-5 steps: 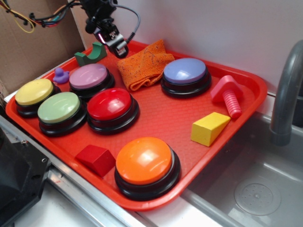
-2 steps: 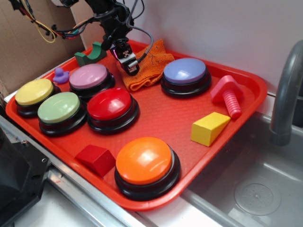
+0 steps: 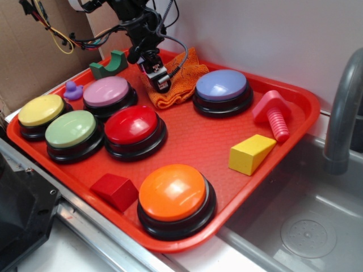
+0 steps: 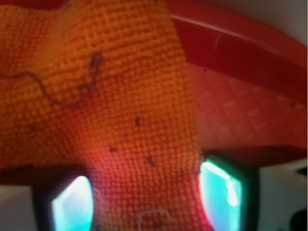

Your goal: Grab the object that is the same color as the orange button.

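Observation:
The orange knitted cloth lies rumpled at the back of the red tray, between the purple and blue buttons. My gripper is lowered onto the cloth's left part. In the wrist view the cloth fills the gap between my two fingers, which stand apart on either side of a fold; the gripper is open around it. The large orange dome button on a black base sits at the tray's front edge, far from the gripper.
Purple, red, green, yellow and blue buttons surround the cloth. A green arch block, purple duck, pink bolt, yellow wedge and red block also lie on the tray. Sink and faucet at right.
My gripper has moved right and down from just above the cloth's left edge onto the orange cloth's left part. The cloth and buttons have not moved.

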Motion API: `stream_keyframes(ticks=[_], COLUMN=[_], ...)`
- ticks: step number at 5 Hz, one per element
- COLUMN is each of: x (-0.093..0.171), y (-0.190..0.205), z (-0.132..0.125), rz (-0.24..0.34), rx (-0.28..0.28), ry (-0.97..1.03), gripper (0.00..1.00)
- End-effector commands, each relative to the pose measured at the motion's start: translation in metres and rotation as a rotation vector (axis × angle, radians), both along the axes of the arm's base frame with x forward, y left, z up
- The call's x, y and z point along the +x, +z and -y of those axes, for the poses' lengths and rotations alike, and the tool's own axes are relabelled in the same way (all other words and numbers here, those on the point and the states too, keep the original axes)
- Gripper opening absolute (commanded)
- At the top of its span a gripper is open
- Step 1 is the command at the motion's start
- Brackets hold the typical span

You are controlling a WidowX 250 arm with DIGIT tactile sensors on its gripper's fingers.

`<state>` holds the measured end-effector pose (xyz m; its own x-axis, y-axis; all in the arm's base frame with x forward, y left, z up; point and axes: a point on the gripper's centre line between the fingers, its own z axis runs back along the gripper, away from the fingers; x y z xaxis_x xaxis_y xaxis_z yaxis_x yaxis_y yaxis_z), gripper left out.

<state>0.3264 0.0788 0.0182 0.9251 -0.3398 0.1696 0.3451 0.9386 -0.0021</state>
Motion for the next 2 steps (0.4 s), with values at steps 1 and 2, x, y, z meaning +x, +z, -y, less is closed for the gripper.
stream_keyframes(ticks=[1,2], x=[0.0083,0.0082], y=[0.0081,0.0087], z=[-0.0013,-0.0008], rz=[0.046,0.039], rx=[0.016,0.021], ry=[0.029,0.032], gripper=[0.00,0.00])
